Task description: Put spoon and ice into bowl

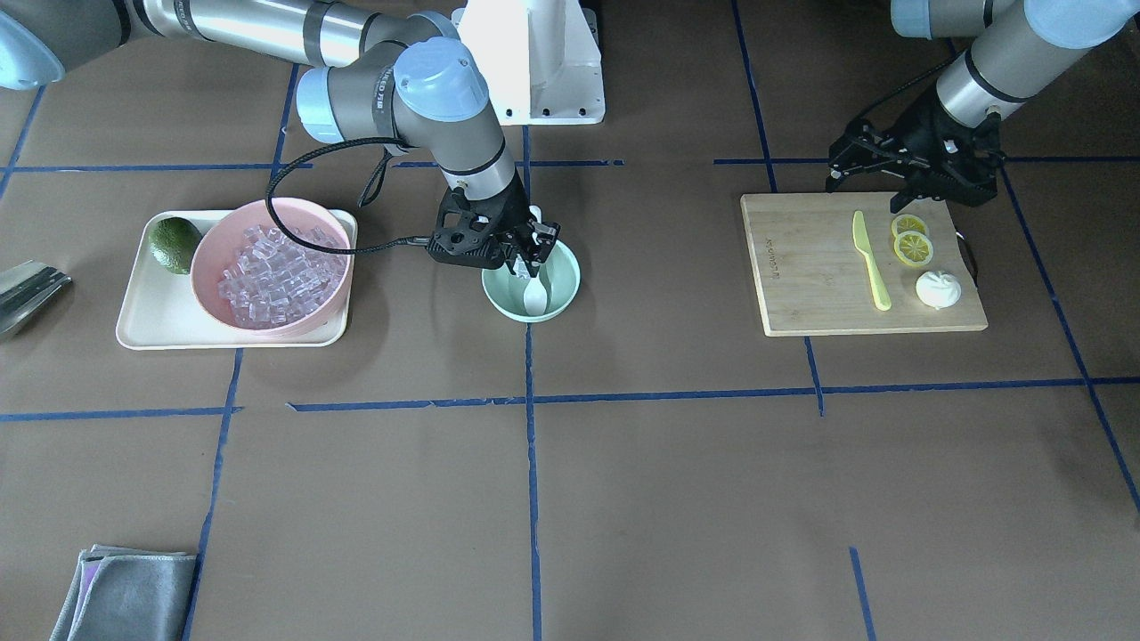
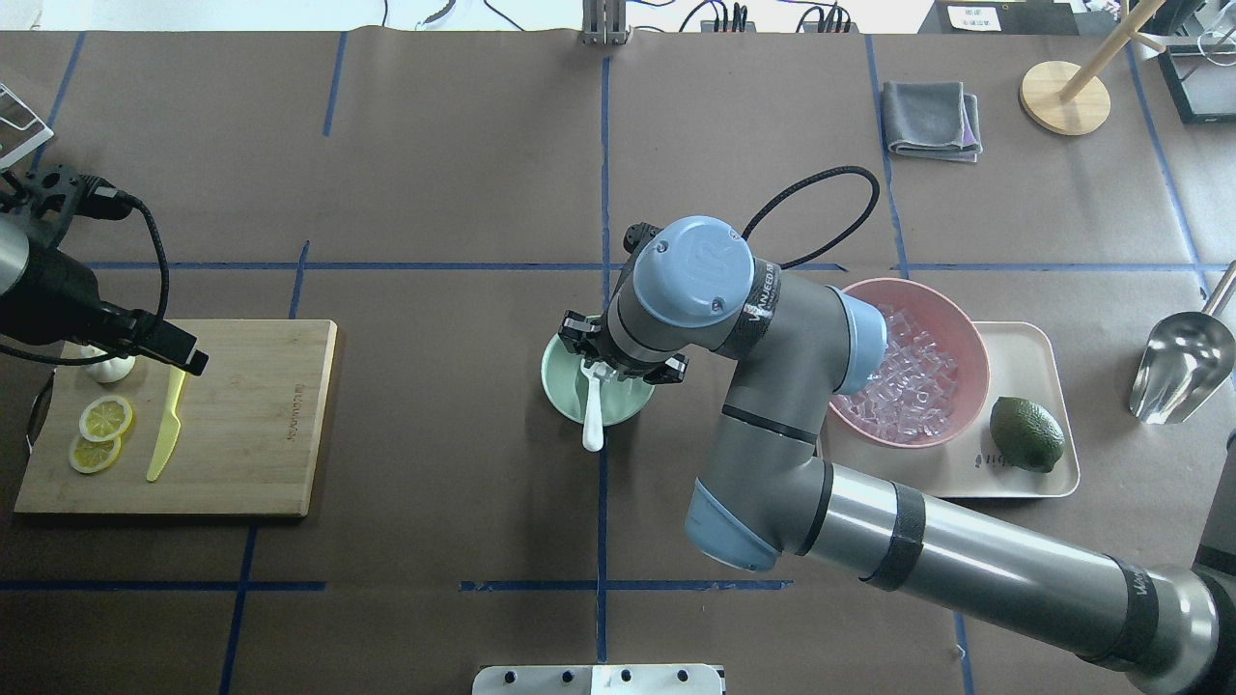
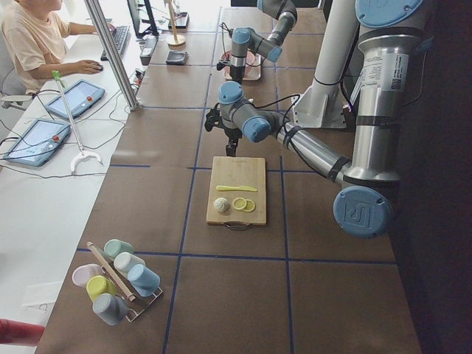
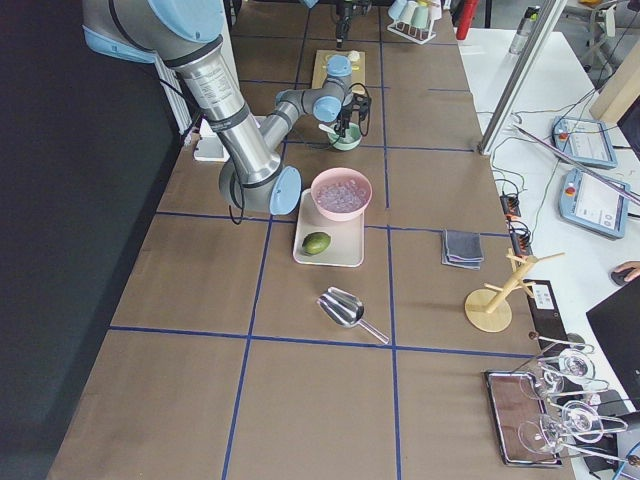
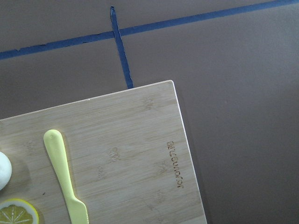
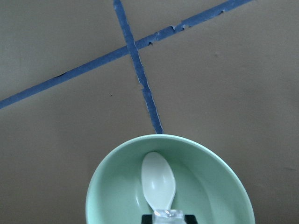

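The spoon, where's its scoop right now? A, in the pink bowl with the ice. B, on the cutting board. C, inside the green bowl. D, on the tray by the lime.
C: the right wrist view shows the spoon with its scoop down inside the green bowl, well away from the board, pink bowl and tray.

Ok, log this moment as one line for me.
right hand: releasing ice cube into green bowl | spoon: scoop in bowl | other ice: in pink bowl | left hand: over board
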